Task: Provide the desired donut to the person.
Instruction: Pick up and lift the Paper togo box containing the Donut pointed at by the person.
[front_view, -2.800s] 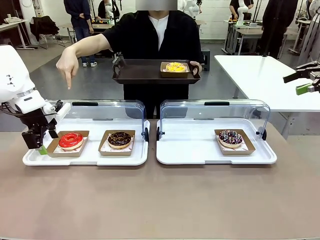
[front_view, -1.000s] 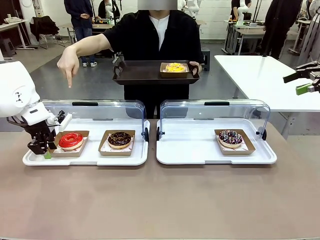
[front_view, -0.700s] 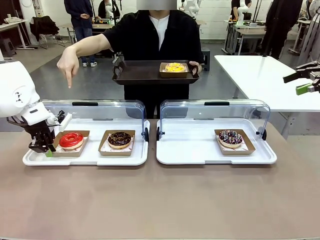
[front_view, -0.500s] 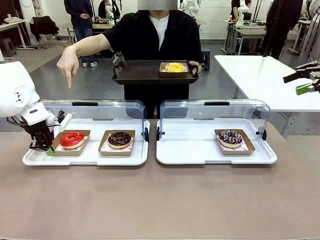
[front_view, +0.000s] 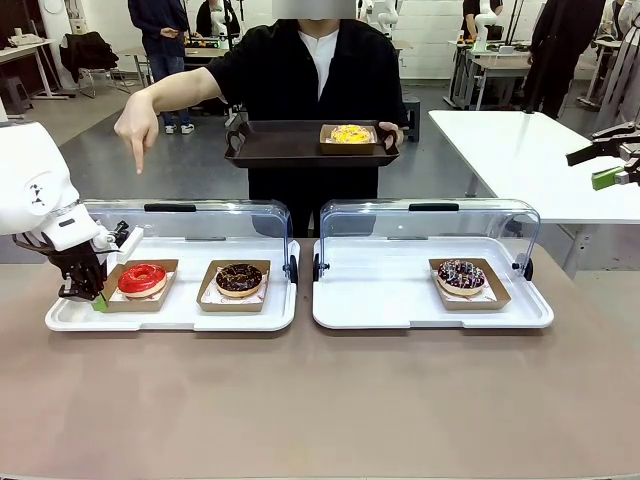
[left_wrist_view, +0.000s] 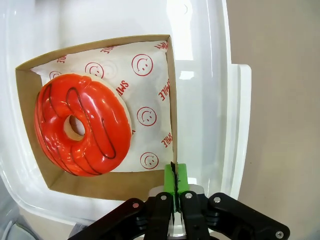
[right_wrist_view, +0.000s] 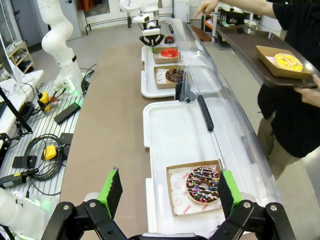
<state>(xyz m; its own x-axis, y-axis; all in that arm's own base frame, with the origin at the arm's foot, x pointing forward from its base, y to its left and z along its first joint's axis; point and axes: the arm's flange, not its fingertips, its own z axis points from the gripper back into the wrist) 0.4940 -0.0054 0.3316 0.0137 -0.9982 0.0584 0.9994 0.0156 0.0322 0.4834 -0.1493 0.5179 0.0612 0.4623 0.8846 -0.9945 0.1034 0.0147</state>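
A red-glazed donut (front_view: 142, 279) lies in a cardboard box (front_view: 160, 302) at the left end of the left white tray (front_view: 180, 318). My left gripper (front_view: 95, 297) is shut on that box's left edge; in the left wrist view the green pads (left_wrist_view: 175, 176) pinch the box wall (left_wrist_view: 172, 120) beside the red donut (left_wrist_view: 82, 125). The person (front_view: 310, 70) points a hand (front_view: 135, 130) down toward the red donut and holds a dark tray (front_view: 280, 150) with a yellow donut (front_view: 350, 133) on it. My right gripper (front_view: 605, 165) hangs open at the far right, well above the table.
A chocolate donut (front_view: 239, 277) sits in its box on the same left tray. A sprinkled donut (front_view: 461, 274) sits on the right tray (front_view: 370, 300). Both clear lids (front_view: 430, 215) stand open at the back. The right wrist view looks down on the sprinkled donut (right_wrist_view: 202, 185).
My left gripper has come in lower against the red donut's box and shifted it slightly on the tray. The right arm and the person's pointing hand have stayed put.
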